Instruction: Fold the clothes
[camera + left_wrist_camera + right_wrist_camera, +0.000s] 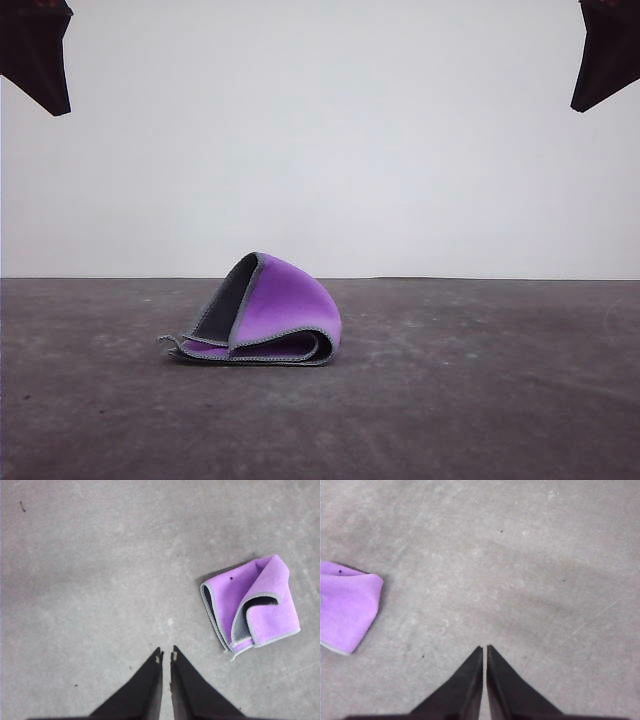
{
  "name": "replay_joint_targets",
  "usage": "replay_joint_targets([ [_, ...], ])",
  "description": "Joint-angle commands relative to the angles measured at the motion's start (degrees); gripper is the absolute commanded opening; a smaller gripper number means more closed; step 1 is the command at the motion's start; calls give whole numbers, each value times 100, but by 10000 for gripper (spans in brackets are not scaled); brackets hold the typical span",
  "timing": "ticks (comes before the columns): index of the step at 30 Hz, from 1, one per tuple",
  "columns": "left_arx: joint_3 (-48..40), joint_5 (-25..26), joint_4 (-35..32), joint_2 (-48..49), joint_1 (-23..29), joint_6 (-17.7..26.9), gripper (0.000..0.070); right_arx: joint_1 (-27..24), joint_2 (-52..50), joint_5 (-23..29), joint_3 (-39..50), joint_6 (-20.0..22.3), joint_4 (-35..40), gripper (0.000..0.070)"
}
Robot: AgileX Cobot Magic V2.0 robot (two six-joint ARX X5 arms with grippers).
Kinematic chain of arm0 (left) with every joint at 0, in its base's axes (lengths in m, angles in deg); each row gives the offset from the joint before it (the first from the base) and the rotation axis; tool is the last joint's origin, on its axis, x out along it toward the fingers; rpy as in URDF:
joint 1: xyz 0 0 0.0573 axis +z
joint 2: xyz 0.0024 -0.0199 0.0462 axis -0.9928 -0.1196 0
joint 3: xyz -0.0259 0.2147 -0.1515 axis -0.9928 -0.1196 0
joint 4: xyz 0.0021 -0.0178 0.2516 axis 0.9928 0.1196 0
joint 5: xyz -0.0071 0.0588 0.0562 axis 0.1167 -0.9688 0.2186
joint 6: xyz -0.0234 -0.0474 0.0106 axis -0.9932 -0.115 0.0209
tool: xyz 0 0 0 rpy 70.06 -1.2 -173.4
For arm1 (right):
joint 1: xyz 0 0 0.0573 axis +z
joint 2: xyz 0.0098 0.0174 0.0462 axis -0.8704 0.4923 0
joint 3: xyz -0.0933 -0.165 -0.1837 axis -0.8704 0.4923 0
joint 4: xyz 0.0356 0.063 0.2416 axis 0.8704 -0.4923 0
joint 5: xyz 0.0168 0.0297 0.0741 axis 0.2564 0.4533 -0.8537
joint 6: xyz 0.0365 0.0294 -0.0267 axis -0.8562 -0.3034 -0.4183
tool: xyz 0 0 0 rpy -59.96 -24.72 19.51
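Observation:
The clothes (268, 312) lie on the grey table as one small cloth, folded over loosely, purple face outward, with dark grey inside and a light grey hem. From the left wrist, the clothes (252, 605) sit off to one side of my left gripper (166, 655), which is shut, holds nothing and hangs well above the table. In the right wrist view an end of the clothes (347, 607) shows at the frame's edge, apart from my shut, empty right gripper (484, 649). Both arms hang high at the top corners of the front view.
The grey, scuffed table (480, 400) stretches bare around the cloth, and a plain white wall (320, 140) stands behind it.

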Motion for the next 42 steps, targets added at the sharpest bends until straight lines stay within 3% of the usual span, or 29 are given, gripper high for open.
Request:
replay_joint_targets([
  [1, 109, -25, 76, -43, -7, 106, 10, 11, 31, 139, -103, 46, -34, 1],
  [9, 61, -944, 461, 33, -92, 35, 10, 15, -553, 685, -102, 48, -582, 1],
  [16, -799, -1060, 188, 618, -142, -23, 10, 15, -1864, 841, 384, 25, -659, 1],
  [25, -3621, -931, -1844, 2676, -140, -441, 10, 22, -3867, 809, 3040, -930, 1386, 1],
  [29, -4584, -609, -2601, 3495, -140, -741, 10, 22, -4499, 820, 3865, -1237, 2006, 1],
  [37, -5773, -579, -3221, 4579, -129, -862, 10, 22, -5123, 832, 4701, -1436, 2527, 1],
  [42, -6035, -588, -3088, 4829, -129, -1137, 10, 22, -5115, 826, 4730, -1593, 2454, 1],
])
